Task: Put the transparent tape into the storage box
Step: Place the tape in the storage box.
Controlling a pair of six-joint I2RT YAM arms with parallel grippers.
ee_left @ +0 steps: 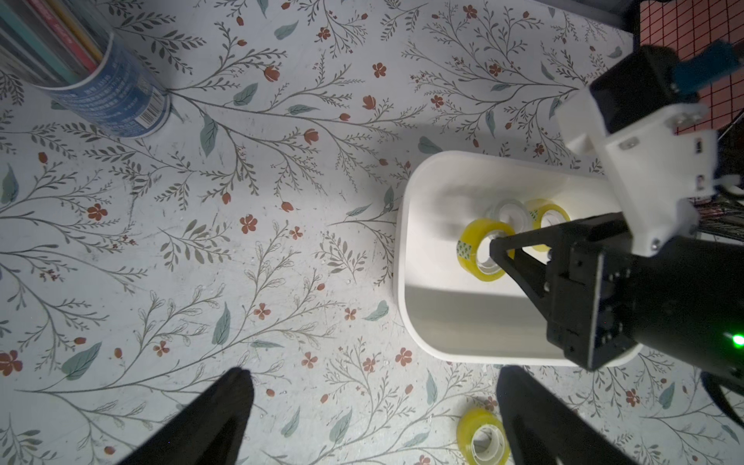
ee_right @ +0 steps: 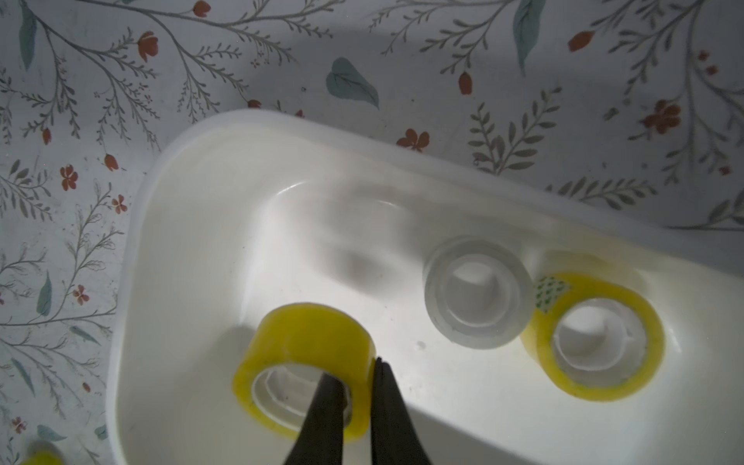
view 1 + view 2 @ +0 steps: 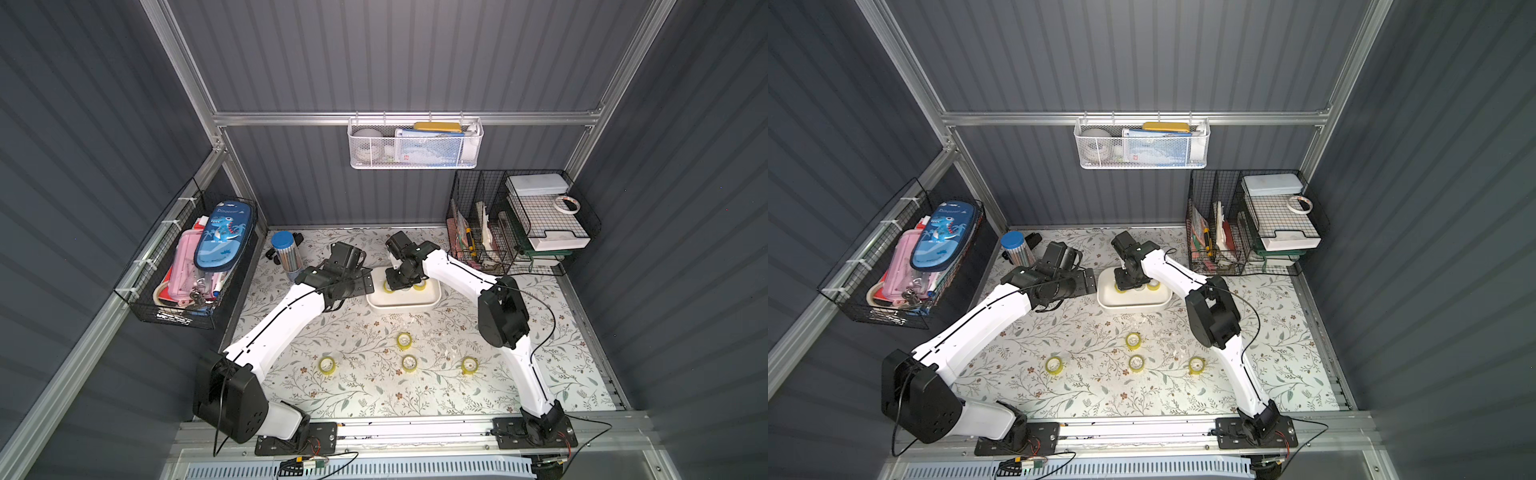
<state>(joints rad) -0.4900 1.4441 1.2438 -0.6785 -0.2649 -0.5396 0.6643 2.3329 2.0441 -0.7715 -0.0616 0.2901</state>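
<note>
Pinching the wall of a yellow roll point(image 2: 306, 342) between right fingers point(image 2: 386, 402), inside the box point(image 2: 193, 169), near a clear roll point(image 2: 437, 298) and a second yellow roll point(image 2: 656, 346). Hovering with left fingers point(image 1: 217, 418) spread wide above the tabletop point(image 3: 357, 395), beside the box. Counting four more yellow rolls point(image 3: 404, 340) on the tabletop.

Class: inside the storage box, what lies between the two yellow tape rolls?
The colourless tape roll, beside the free yellow roll and apart from the gripped yellow roll; the right wrist view shows it.
</note>
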